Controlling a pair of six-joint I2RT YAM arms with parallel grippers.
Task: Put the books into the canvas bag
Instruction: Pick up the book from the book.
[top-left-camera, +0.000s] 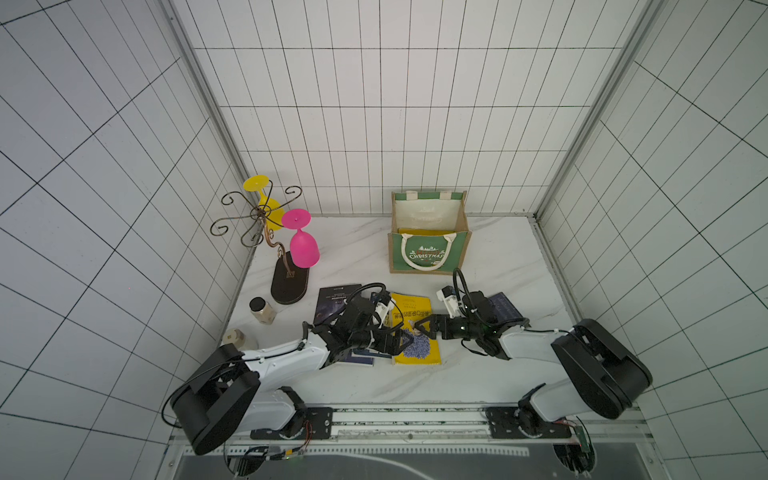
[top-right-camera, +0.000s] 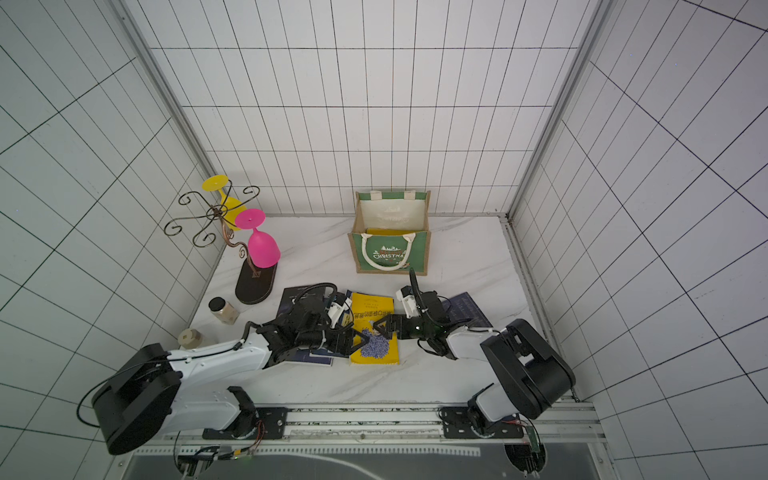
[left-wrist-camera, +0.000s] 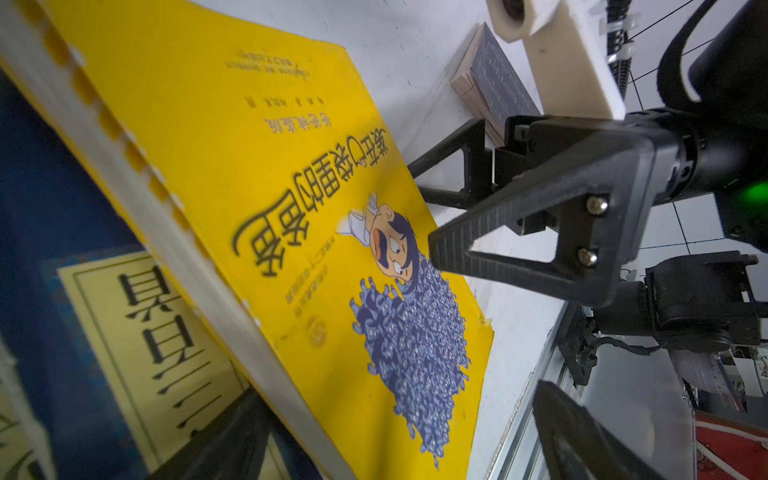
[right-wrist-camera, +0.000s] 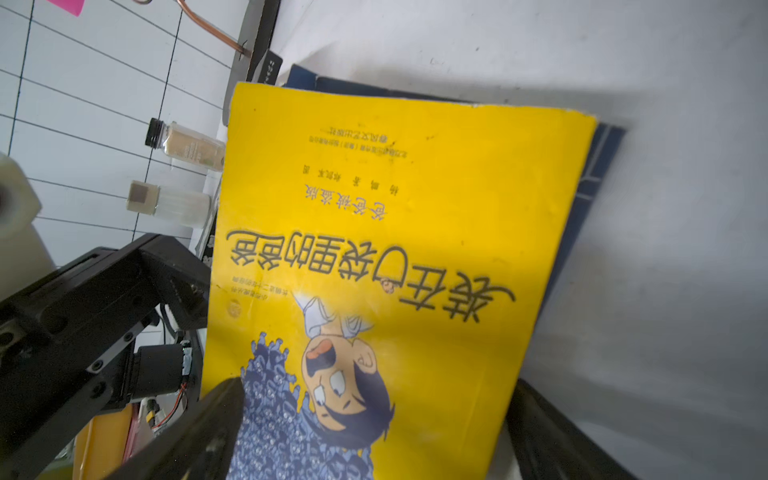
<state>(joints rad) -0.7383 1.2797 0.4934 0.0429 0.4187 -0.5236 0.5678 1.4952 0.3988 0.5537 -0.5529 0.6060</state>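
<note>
Canvas bag (top-left-camera: 430, 254): stood upright at the far edge of the tabletop (top-left-camera: 503, 257), right of centre, mouth open. A second yellow book (top-left-camera: 422, 231) already lay inside it.

Yellow book (top-left-camera: 411, 307): lay cover-up near the middle of the tabletop, toward the near edge and well apart from the bag.

Long axis: ran from the near edge toward the far edge, the far short end pointing roughly at the bag.

Seating: its left long edge rested raised on the navy books (top-left-camera: 332, 301). Its right long edge also lay raised, over a navy book.

Other stock: one navy book (top-left-camera: 505, 305) lay under the right arm, toward the right edge.

Left gripper (top-left-camera: 405, 343): jaws spread wide, holding nothing, at the book's left long edge on its near half.

Right gripper (top-left-camera: 419, 330): jaws spread wide, empty, at the right long edge, facing its partner across the cover. One of its fingers (left-wrist-camera: 498, 253) stood over that edge. Contact could not be told.

Nearer arm: neither; both stood at the book, one on each long side.

Assessment: the raised left edge appeared the easier purchase, though the right edge was raised too.

Risk: a thin, limp cover might bend or slip.
</note>
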